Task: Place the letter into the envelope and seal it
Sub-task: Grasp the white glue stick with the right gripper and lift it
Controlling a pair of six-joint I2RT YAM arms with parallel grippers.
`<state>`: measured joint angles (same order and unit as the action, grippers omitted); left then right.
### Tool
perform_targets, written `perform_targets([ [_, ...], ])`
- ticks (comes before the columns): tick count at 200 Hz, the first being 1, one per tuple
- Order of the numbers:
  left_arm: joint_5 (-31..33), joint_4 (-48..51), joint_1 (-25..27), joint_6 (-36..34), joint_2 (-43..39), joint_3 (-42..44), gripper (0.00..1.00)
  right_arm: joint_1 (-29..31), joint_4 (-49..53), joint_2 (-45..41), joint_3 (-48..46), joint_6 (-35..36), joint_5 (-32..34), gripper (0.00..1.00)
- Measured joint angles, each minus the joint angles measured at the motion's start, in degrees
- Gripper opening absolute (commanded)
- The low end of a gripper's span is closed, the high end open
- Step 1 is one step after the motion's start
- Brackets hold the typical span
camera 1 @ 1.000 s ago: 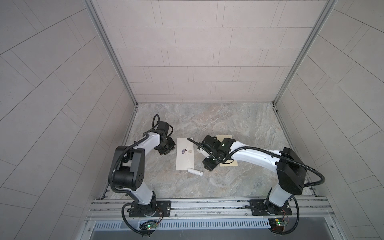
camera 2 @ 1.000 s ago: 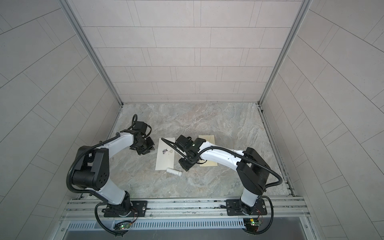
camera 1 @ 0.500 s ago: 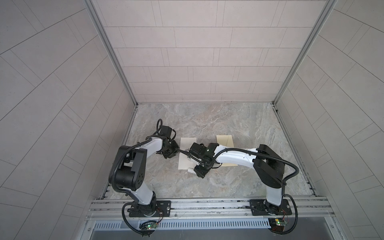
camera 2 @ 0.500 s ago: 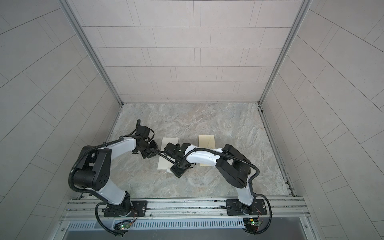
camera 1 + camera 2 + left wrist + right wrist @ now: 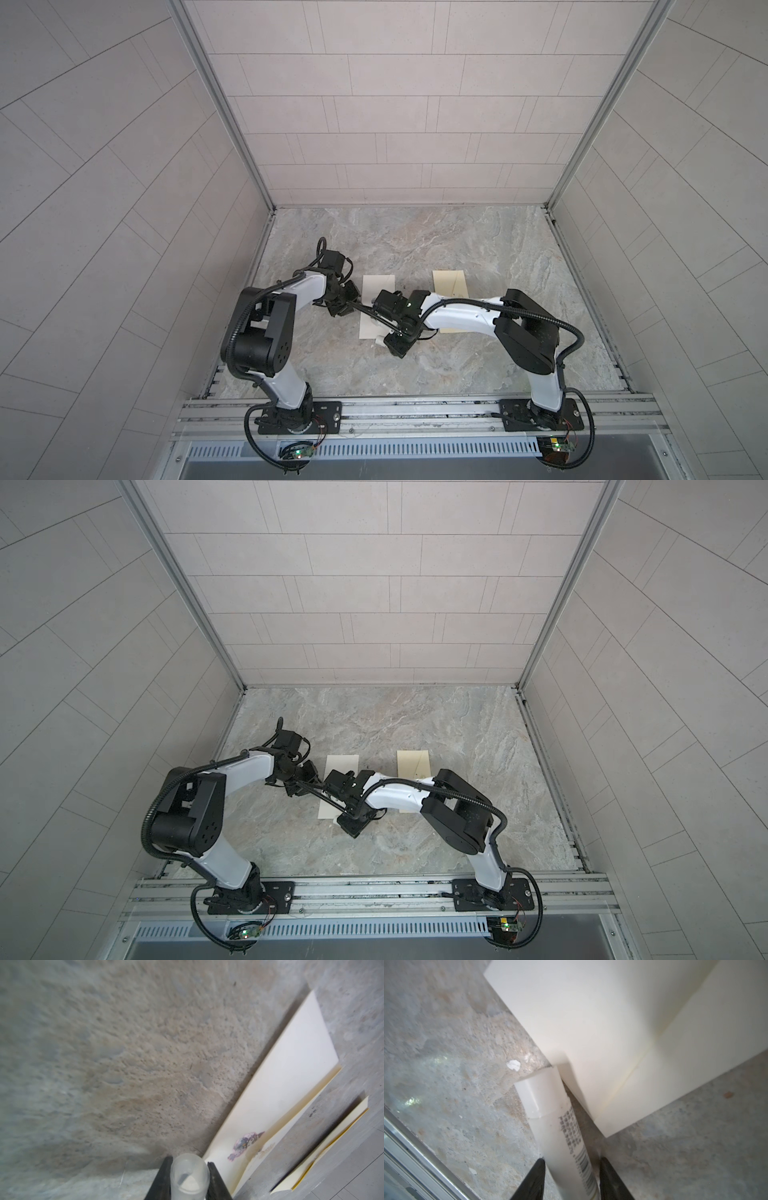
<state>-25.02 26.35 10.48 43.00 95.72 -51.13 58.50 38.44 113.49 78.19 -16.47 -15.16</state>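
Beside white paper (image 5: 591, 1012), glue stick (image 5: 560, 1126) within unclenched right pincer (image 5: 572, 1162); left pincer (image 5: 189, 1160) clenched on cap (image 5: 190, 1176)

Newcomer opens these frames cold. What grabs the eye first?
Both tools crowd one cream paper in the middle of the table, while a yellowish paper lies apart to its right in both top views. Up close, the left tool pinches a translucent cap. The right tool straddles a white glue stick lying beside the cream paper's edge.
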Motion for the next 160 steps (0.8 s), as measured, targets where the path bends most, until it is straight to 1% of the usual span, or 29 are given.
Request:
perform_targets([
  [10, -0.02, 0.24, 0.00, -0.22, 0.07, -0.13, 0.01, 0.02, -0.24, 0.00, -0.15, -1.07, -0.24, 0.18],
  [19, 0.04, 0.68, 0.02, -0.42, 0.07, -0.20, 0.01, 0.07, -0.70, -0.15, -0.22, -0.72, -0.04, 0.12],
  [25, 0.09, 1.03, 0.02, -0.59, 0.07, -0.26, 0.01, 0.07, -0.81, -0.15, -0.28, -1.03, -0.02, 0.11],
  [76, -0.24, 4.17, 0.00, -2.60, -0.04, -0.85, 0.02, -0.07, -1.33, -2.34, -1.60, -1.66, -0.09, 0.07],
  [119, -3.13, 6.84, 0.02, -4.76, -0.04, -3.48, 0.03, -0.87, -3.76, -6.21, -1.66, -2.23, -2.56, 0.05],
  [160, -5.75, 7.17, 1.07, -6.01, 1.29, -5.81, 0.06, -1.90, -6.88, -6.54, -1.70, -3.37, -4.87, 0.05],
])
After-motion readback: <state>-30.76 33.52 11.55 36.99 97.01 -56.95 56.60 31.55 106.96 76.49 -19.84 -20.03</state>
